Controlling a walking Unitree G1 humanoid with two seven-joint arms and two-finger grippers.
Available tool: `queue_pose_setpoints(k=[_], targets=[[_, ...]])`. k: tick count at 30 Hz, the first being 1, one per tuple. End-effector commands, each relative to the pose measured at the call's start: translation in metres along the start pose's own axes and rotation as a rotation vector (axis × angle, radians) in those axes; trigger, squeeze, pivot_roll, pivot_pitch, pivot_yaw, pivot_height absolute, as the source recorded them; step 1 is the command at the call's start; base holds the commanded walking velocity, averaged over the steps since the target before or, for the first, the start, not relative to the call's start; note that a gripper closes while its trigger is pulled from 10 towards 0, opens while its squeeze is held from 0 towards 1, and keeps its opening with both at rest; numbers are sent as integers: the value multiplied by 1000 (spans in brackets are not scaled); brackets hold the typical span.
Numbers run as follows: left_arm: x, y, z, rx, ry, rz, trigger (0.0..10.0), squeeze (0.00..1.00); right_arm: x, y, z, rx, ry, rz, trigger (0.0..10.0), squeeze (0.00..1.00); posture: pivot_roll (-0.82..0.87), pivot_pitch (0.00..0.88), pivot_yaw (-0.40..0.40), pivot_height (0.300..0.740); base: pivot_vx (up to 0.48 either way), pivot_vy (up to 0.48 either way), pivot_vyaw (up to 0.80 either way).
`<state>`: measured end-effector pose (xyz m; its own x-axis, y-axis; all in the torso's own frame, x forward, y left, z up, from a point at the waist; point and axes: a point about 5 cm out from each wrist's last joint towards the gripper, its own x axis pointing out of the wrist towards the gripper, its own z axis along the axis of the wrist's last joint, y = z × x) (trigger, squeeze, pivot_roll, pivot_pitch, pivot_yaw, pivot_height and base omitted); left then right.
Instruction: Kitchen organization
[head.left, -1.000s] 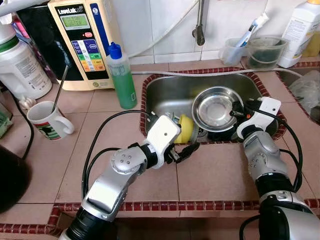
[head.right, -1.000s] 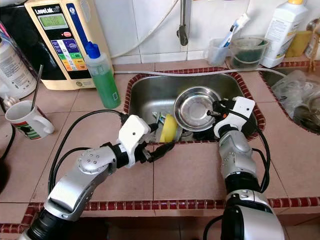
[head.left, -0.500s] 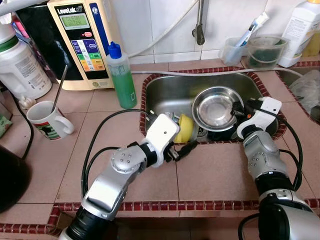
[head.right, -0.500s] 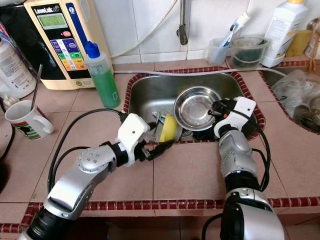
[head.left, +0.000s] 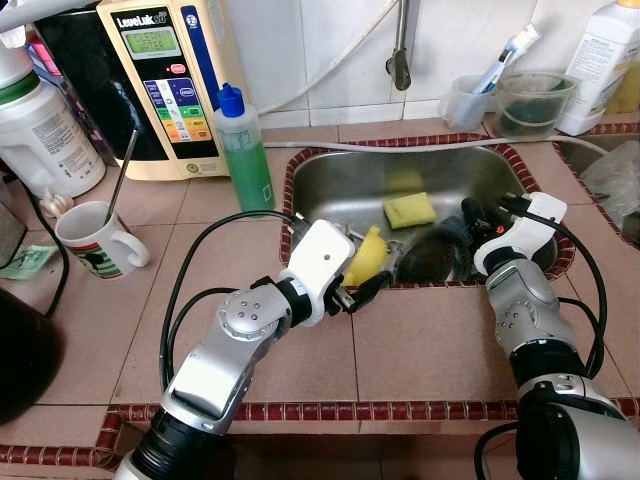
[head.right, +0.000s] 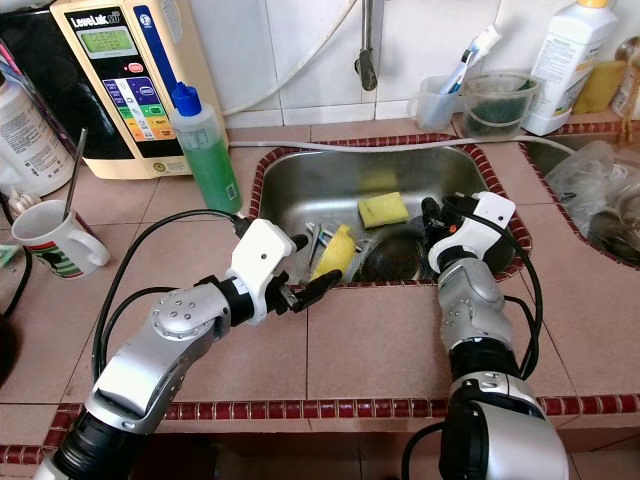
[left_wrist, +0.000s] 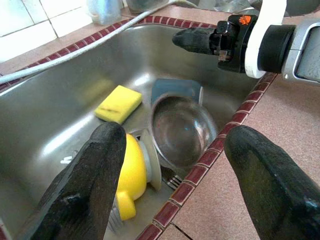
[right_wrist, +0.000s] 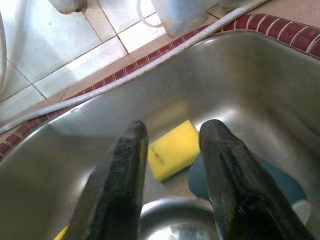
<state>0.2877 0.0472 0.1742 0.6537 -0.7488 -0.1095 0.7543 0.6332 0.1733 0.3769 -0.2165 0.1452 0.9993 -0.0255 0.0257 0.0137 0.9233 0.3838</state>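
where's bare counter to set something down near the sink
Bare tiles lie in front of the sink, between the left gripper and the right arm. More lie between the mug and the green bottle. The sink holds a sponge, a bowl and a yellow brush, so it's crowded.

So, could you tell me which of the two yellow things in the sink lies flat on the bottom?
The rectangular yellow sponge toward the back of the sink lies flat; the rounder yellow scrubber stands tilted against the front edge.

Head eyes look down over the counter; both wrist cameras look closely into the sink
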Motion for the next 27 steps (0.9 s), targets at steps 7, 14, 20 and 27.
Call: queue_pose_setpoints(k=[7, 14, 20, 27], targets=[[-2, 12, 7, -21, -58, 62, 10000, 0, 2, 7, 5, -1, -41, 32, 10000, 1000, -31, 93, 114, 740, 0, 0, 0], [0, 30, 9, -19, -110, 167, 10000, 0, -4, 9, 18, -75, -142, 67, 10000, 1000, -46, 51, 98, 740, 0, 0, 0], [2, 44, 7, -29, -128, 273, 10000, 0, -10, 13, 20, -189, -188, 103, 10000, 1000, -58, 14, 84, 740, 0, 0, 0], [1, 58, 8, -184, -238, 332, 10000, 0, -25, 30, 20, -222, -276, 159, 10000, 1000, -69, 0, 76, 740, 0, 0, 0]])
